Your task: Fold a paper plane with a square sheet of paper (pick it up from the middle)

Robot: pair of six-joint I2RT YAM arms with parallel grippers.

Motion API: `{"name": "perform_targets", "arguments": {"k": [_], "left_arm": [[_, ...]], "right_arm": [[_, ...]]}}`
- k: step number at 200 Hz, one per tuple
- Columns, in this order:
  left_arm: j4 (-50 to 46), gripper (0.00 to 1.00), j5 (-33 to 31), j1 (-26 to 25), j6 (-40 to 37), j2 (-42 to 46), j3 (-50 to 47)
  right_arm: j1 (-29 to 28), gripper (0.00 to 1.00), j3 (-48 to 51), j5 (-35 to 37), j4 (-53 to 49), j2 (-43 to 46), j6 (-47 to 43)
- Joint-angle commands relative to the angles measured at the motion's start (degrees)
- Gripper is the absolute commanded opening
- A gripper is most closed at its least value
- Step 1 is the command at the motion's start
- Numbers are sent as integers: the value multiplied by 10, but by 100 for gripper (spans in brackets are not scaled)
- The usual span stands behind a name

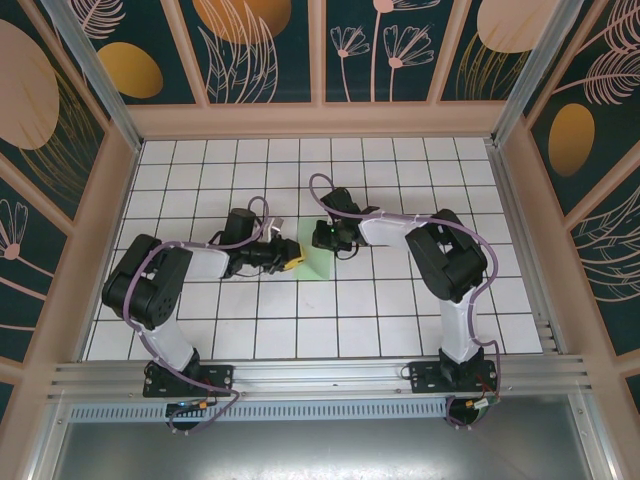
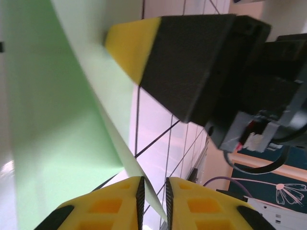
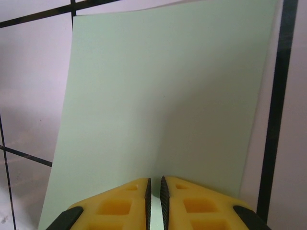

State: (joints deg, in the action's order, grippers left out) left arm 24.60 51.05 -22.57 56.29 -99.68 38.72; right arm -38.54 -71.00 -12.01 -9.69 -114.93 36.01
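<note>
The square sheet of paper is pale mint green and sits mid-table between my two grippers. In the right wrist view the paper spreads out beyond the fingers, its right half shaded along a bend running to the jaws. My right gripper has its fingers at the middle of the sheet; from above the right gripper comes in from the sheet's far right side. My left gripper is at the sheet's left edge. In the left wrist view the paper rises steeply and its edge slants through the narrow gap of the left gripper, whose jaws stand slightly apart.
The white gridded table is ringed by patterned walls. An aluminium rail runs along the near edge by the arm bases. A black, yellow-tipped finger of the right gripper hangs close above the paper in the left wrist view.
</note>
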Motion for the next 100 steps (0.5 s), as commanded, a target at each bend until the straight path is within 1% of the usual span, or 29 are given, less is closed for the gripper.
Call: {"name": "perform_targets", "arguments": {"k": [1,50,78,100], "left_arm": [[26,24,19,-5,7,-8,23],[33,35,7,-14,12,-35,46],[33,35,-7,-17,10,-49,47],[32,31,-15,-16,10,-60,47]], "right_arm": [[3,19,11,-11,-26,-18,13],[9,21,14,-50,-8,-14,16],[19,22,20,-69,4,3,20],[29,23,27,-90,24,29,23]]}}
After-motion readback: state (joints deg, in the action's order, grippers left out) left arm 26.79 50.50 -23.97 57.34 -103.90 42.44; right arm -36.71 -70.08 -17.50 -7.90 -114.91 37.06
